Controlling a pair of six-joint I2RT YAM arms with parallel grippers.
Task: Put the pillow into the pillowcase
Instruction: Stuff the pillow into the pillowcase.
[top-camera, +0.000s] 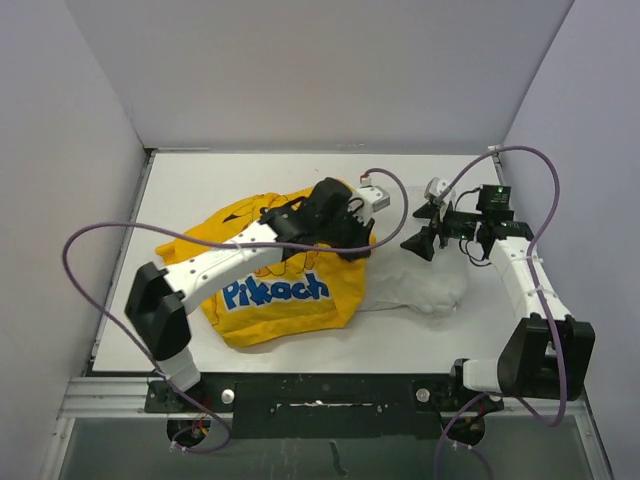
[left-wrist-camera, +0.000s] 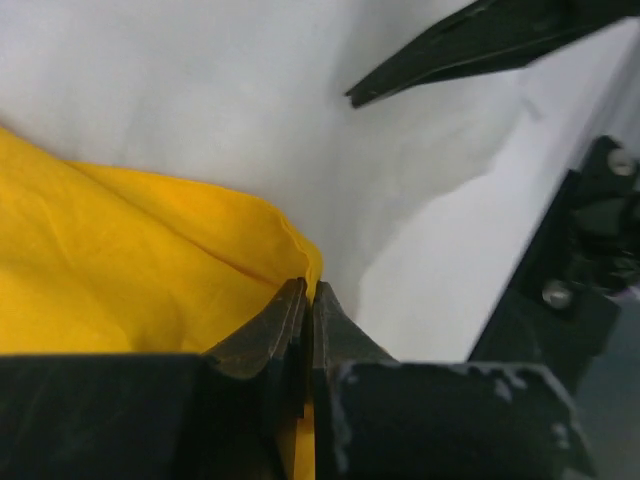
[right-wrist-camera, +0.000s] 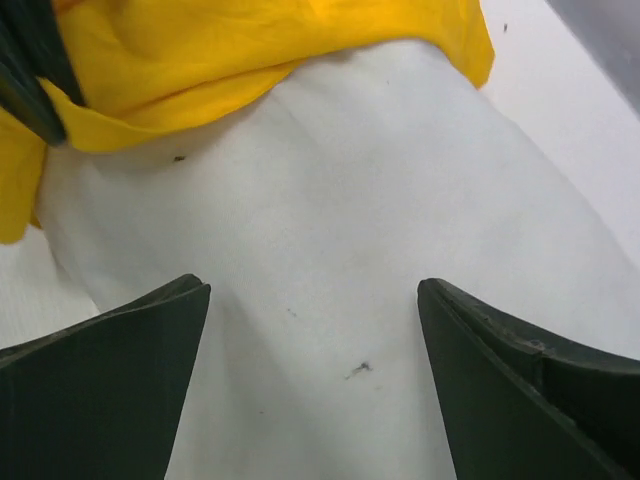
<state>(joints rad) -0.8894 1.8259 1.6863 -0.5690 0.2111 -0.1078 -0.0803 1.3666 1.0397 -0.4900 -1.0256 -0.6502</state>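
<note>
Plain grey walls close in the back and both sides of the cell. Between them lies the white bench, bare along its far edge and right side. A black mounting rail runs across its near edge and carries both arm bases.

The pillowcase is a rumpled yellow heap left of centre, with the blue lettering facing up near the front. The pillow lies just right of it. Its white end sticks out onto the bench, and its other end is tucked under the yellow hem, which drapes across it in the right wrist view.

The left arm stretches diagonally over the pillowcase and hides much of the print. The right arm reaches in from the right, over the bare bench beside the pillow. A purple cable loops wide off the left arm and crosses the yellow cloth. Another cable arches over the right arm.

The left tool is clamped on a fold of the pillowcase's edge, right where the yellow meets the white pillow. The right tool stands wide open, its fingers spread to either side over the pillow's exposed end. Whether they touch the fabric cannot be told.
</note>
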